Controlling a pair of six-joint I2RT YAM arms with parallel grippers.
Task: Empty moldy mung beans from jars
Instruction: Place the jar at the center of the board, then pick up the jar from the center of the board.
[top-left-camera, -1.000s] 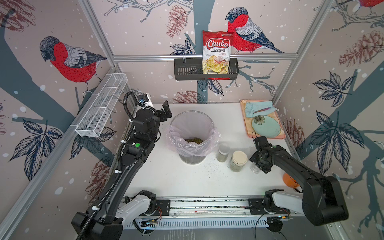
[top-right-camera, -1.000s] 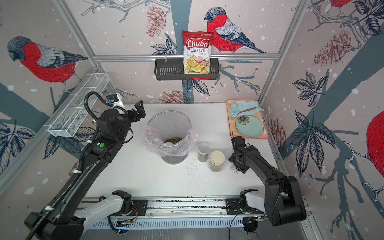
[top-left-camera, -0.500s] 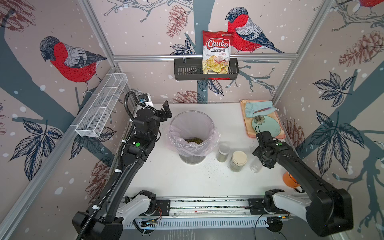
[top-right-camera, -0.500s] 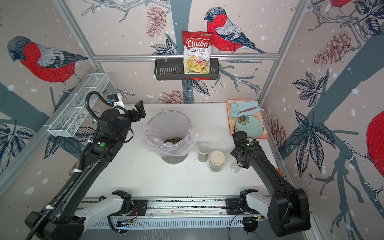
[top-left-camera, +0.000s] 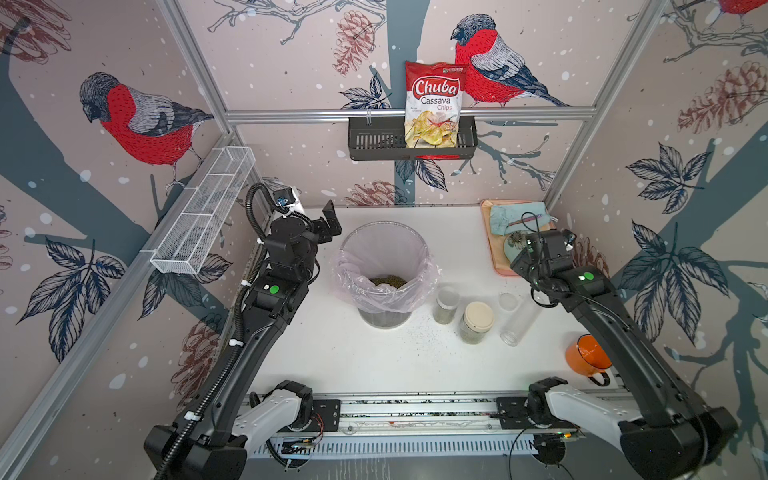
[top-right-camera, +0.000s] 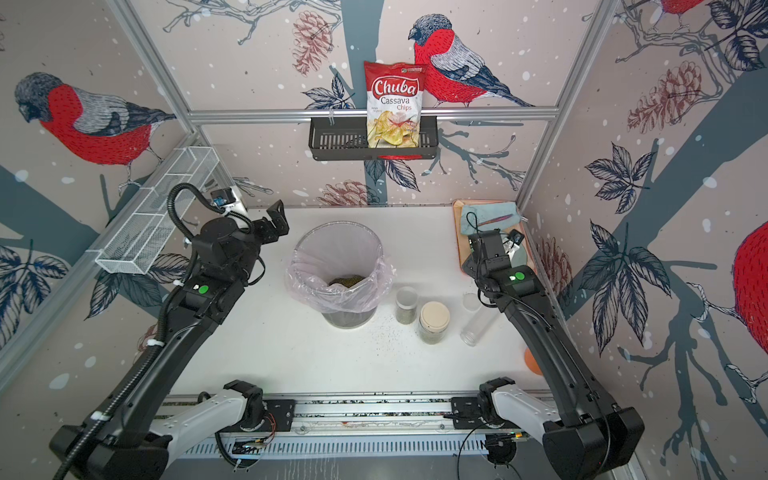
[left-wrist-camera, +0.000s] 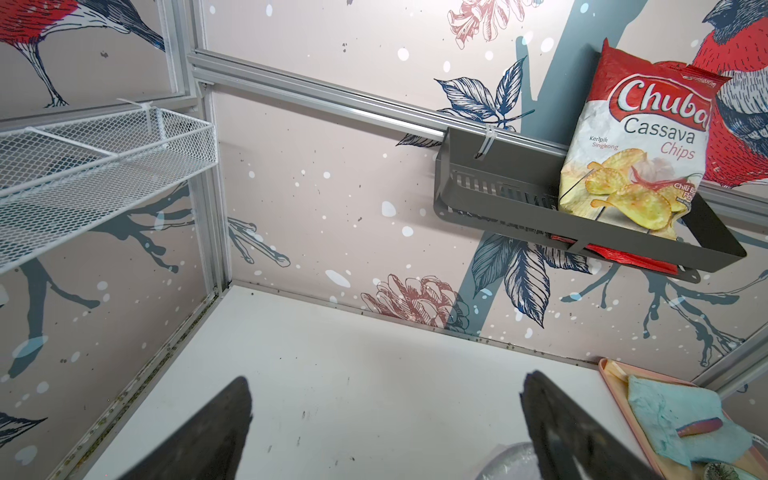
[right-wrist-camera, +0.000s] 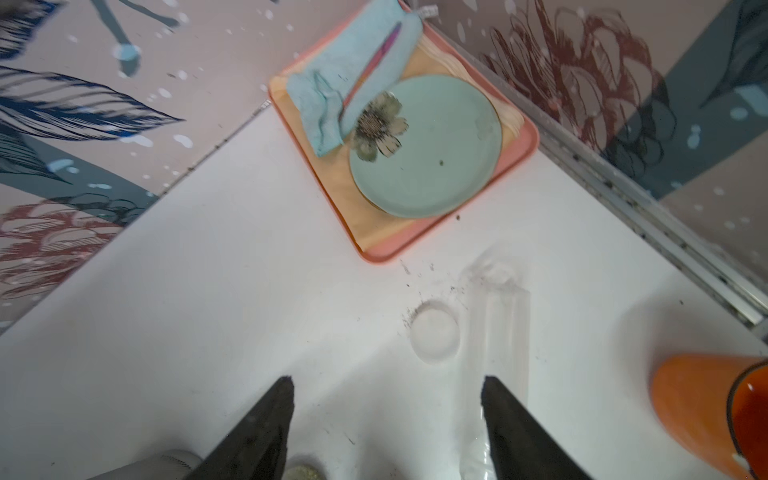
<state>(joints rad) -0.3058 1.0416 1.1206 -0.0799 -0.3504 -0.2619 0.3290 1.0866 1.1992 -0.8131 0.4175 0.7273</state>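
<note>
Now that the right arm has drawn back from the tall tube jar, log the change. A second ago its tool sat low against that tube, right of centre in both top views. The right tool now hangs higher, over the near edge of the pink tray toward the upper right, jaws spread, nothing between them.

- Tube: apart from the tool and looks clear and empty. It is lying on its side. Its clear lid lies flat on the table just beside it.
- Left tool: spread wide, empty, unmoved at upper left of the bin.
- Mung beans: a heap in the bin's pink liner. More sit in the short cylinder jar and the cream-lidded jar, both just right of the bin. Stray grains lie on the table nearby.

Your read: one jar looks done, two remain.
</note>
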